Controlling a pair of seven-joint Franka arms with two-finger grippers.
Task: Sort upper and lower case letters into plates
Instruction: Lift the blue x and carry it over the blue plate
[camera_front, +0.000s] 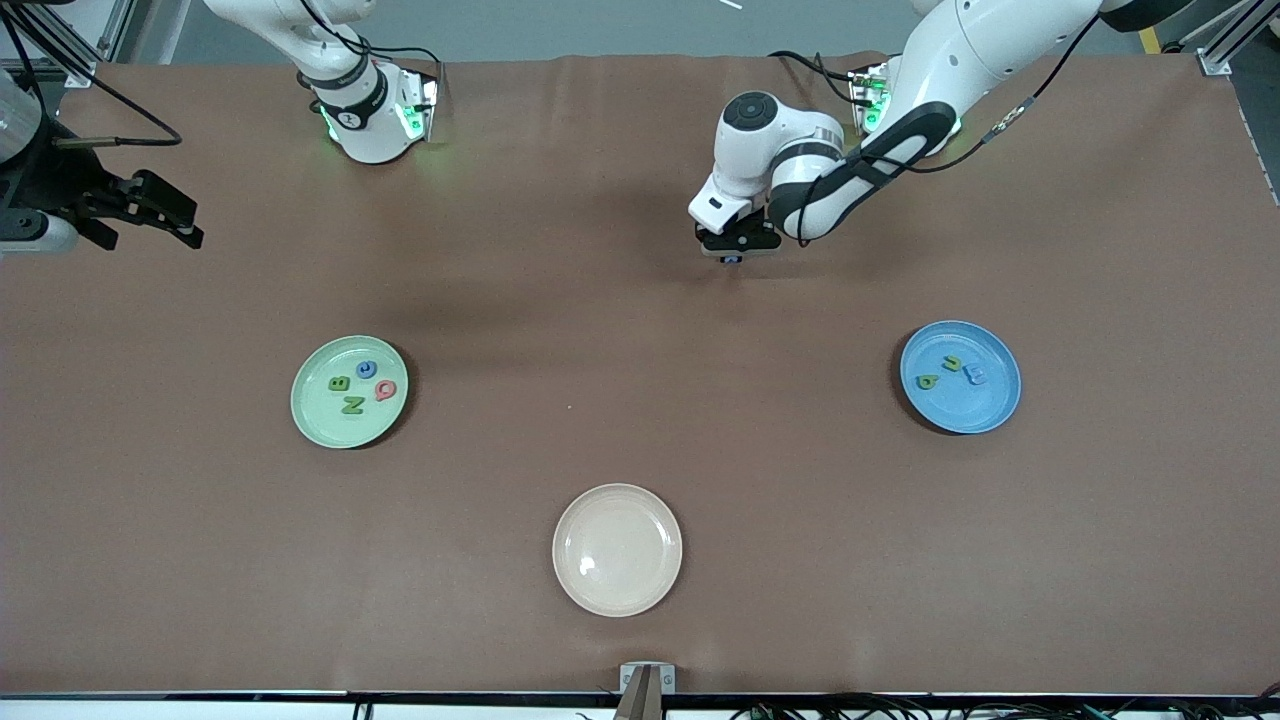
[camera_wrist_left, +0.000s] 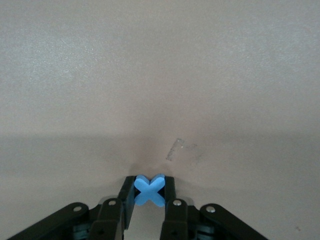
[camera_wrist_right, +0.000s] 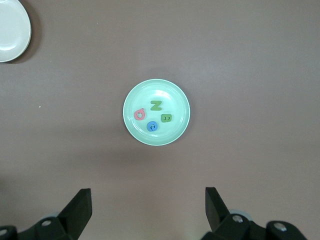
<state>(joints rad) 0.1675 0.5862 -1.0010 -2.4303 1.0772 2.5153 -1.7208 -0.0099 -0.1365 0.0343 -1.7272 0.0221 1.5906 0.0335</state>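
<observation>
Between the left gripper's (camera_wrist_left: 149, 196) fingers sits a blue x (camera_wrist_left: 149, 190).

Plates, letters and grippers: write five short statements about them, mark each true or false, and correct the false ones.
1. The left gripper is shut on a blue X letter. True.
2. The cream plate holds two letters. False: it holds none.
3. The mint green plate holds four letters. True.
4. The right gripper is shut on a green letter. False: it is open and holds nothing, up over the right arm's end of the table.
5. The blue plate holds three letters. True.
</observation>
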